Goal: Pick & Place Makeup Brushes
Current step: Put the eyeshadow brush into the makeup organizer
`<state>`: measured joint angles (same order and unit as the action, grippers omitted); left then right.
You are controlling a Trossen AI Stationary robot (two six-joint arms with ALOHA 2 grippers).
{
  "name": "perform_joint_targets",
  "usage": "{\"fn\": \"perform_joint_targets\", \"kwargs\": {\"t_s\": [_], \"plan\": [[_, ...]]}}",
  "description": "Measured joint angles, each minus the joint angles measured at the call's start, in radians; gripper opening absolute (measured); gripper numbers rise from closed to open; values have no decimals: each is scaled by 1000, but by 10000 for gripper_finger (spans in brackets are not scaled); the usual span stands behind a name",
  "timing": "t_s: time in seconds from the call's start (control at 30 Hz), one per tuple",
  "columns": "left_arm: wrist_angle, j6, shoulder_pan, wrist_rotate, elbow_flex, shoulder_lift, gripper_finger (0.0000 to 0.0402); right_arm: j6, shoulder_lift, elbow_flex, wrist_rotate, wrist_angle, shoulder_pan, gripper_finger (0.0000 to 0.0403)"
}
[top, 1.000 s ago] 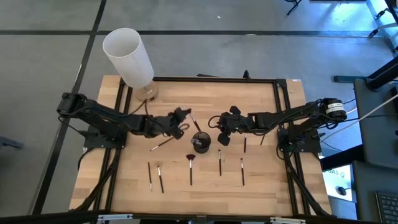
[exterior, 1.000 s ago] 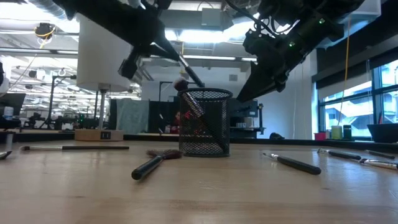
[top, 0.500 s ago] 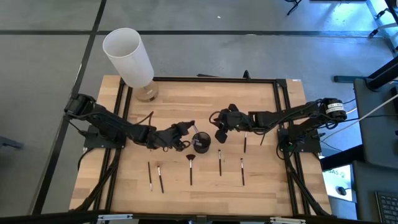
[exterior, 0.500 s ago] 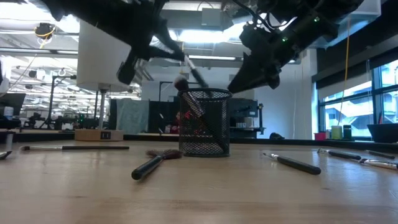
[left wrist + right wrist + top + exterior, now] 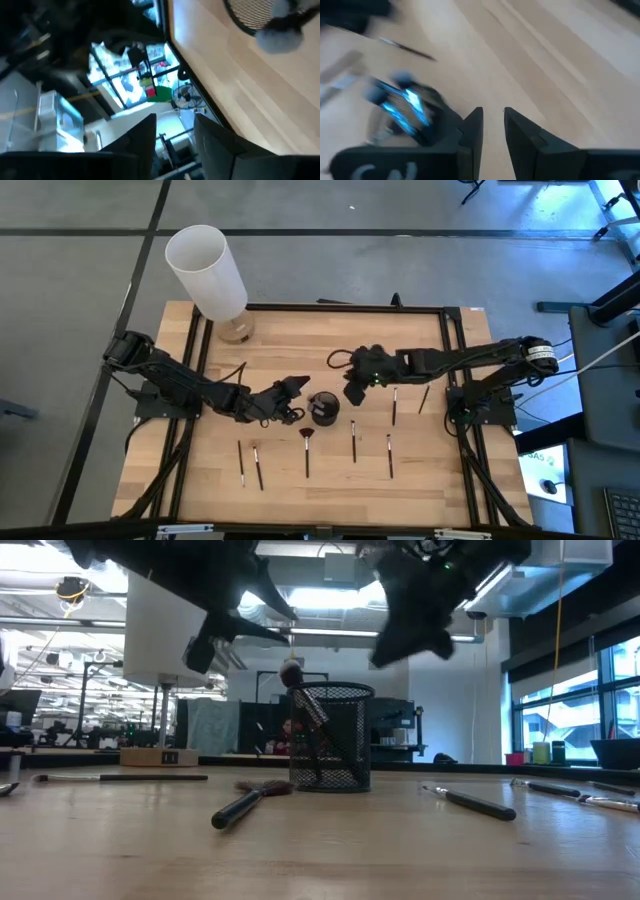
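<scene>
Both grippers' jaws stand slightly parted with nothing between them: the left gripper hangs just left of the black mesh cup, the right gripper just right of it. Two brushes lean tilted in the cup, tufts up. Other brushes lie lengthwise on the wooden table. Behind is a workshop room with ceiling lights, and a white cylinder stands at the far corner

A pale wooden table with a black metal frame stands on a grey floor crossed by dark lines. A tall white cylinder stands on the table's far left corner. Beyond it lies a wide hall with ceiling lights, desks and large windows on the right.
</scene>
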<state>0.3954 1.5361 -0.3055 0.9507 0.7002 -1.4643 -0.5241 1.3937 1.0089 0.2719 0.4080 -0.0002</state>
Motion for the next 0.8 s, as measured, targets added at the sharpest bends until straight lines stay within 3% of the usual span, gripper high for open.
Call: {"fn": "perform_joint_targets", "kwargs": {"t_s": [0.27,0.4,0.5,0.6,0.7,0.8], "plan": [[4,-336,-41,212,0,0,128,-317,11,33,-86,344,21,79],[-14,-585,-24,219,0,0,110,-390,30,33,-92,490,21,79],[-84,-756,6,146,0,1,97,-449,39,33,-24,644,-8,79],[-227,-971,66,8,0,22,87,-493,41,33,-1,740,-41,79],[-393,-1168,148,-155,0,53,79,-492,43,23,-14,725,-71,79],[-416,-1259,218,-265,-25,89,77,-477,42,-25,-54,627,-105,79]]}}
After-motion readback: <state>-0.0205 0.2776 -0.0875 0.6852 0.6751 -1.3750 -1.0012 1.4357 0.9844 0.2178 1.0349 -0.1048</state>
